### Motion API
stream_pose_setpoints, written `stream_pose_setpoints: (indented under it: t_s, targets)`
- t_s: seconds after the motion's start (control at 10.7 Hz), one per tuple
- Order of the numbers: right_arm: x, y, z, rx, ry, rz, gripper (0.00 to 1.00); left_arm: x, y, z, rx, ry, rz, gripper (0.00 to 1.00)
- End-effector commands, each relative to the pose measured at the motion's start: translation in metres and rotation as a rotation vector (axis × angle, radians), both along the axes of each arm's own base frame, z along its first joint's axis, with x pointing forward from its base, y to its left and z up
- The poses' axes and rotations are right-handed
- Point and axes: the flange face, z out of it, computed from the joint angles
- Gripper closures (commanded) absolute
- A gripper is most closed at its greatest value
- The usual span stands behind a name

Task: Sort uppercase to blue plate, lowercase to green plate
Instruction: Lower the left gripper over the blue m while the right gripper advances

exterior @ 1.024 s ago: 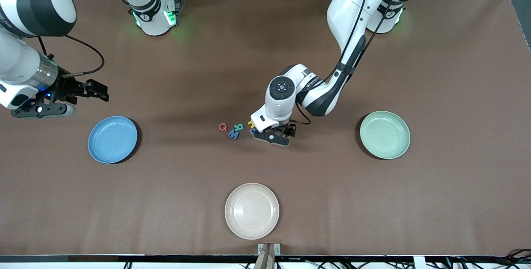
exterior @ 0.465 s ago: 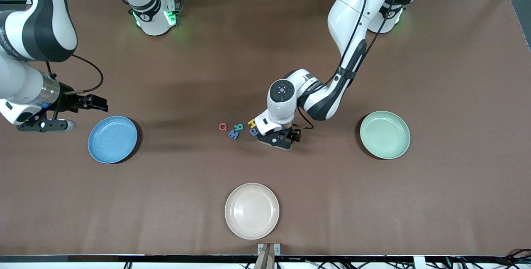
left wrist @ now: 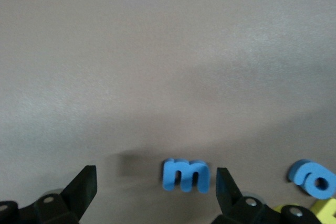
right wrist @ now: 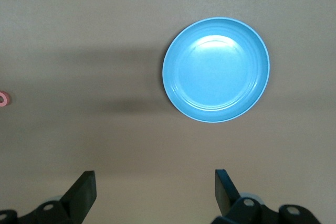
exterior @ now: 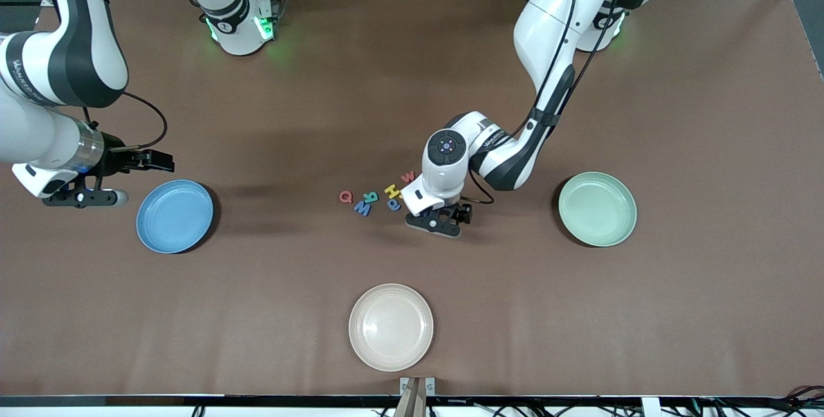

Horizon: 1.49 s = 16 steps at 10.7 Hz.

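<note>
A red Q [exterior: 346, 196], a teal R [exterior: 371, 197], a blue M [exterior: 362, 208], a yellow H [exterior: 392, 191], a small round blue letter [exterior: 393, 204] and a red w [exterior: 407, 177] lie clustered mid-table. My left gripper [exterior: 439, 217] is low over the table beside them, toward the left arm's end, and open. In the left wrist view a small blue m-shaped lowercase letter [left wrist: 185, 175] lies between its fingers [left wrist: 155, 182], close to one finger; the front view hides it. My right gripper [exterior: 84, 197] is open and empty [right wrist: 155, 187] beside the blue plate [exterior: 174, 215]. The green plate [exterior: 597, 208] is empty.
A cream-white plate [exterior: 391, 327] sits near the front edge, nearer the camera than the letters. The blue plate [right wrist: 216, 70] is empty in the right wrist view. The round blue letter [left wrist: 315, 179] and a yellow piece [left wrist: 326, 206] show beside the left gripper.
My left gripper has slid toward the left arm's end of the table, uncovering the yellow H, the round blue letter and the red w. My right hand has shifted closer to the blue plate.
</note>
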Motion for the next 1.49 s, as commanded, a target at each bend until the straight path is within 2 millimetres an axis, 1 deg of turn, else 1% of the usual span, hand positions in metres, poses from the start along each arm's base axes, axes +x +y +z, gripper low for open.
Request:
stream_pose_setpoints:
  t_s: [0.0, 0.09, 0.28, 0.47, 0.93, 1.21, 1.4]
  targets:
    - [-0.003, -0.002, -0.003, -0.002, 0.007, -0.022, 0.0, -0.001, -0.005, -0.001, -0.024, 0.008, 0.015, 0.0]
    - [-0.003, -0.001, -0.003, -0.002, 0.006, -0.021, 0.0, -0.005, -0.008, -0.007, -0.019, 0.014, 0.009, 0.0]
    - [-0.003, 0.002, -0.003, 0.0, 0.006, -0.015, 0.0, -0.006, -0.008, -0.012, -0.018, 0.018, 0.018, 0.0]
    - [-0.003, 0.012, -0.003, 0.0, 0.007, 0.001, 0.0, -0.01, -0.012, -0.014, -0.014, 0.02, 0.004, 0.0]
    - [-0.003, 0.013, -0.003, 0.0, 0.009, 0.003, 0.0, -0.013, -0.014, -0.019, -0.007, 0.021, -0.001, 0.0]
    - [-0.003, 0.013, -0.003, 0.0, 0.011, 0.003, 0.0, -0.013, -0.014, -0.02, -0.003, 0.02, -0.013, 0.1]
    - [-0.003, 0.013, -0.003, 0.0, 0.011, 0.003, 0.0, -0.013, -0.013, -0.02, -0.002, 0.019, -0.013, 0.14]
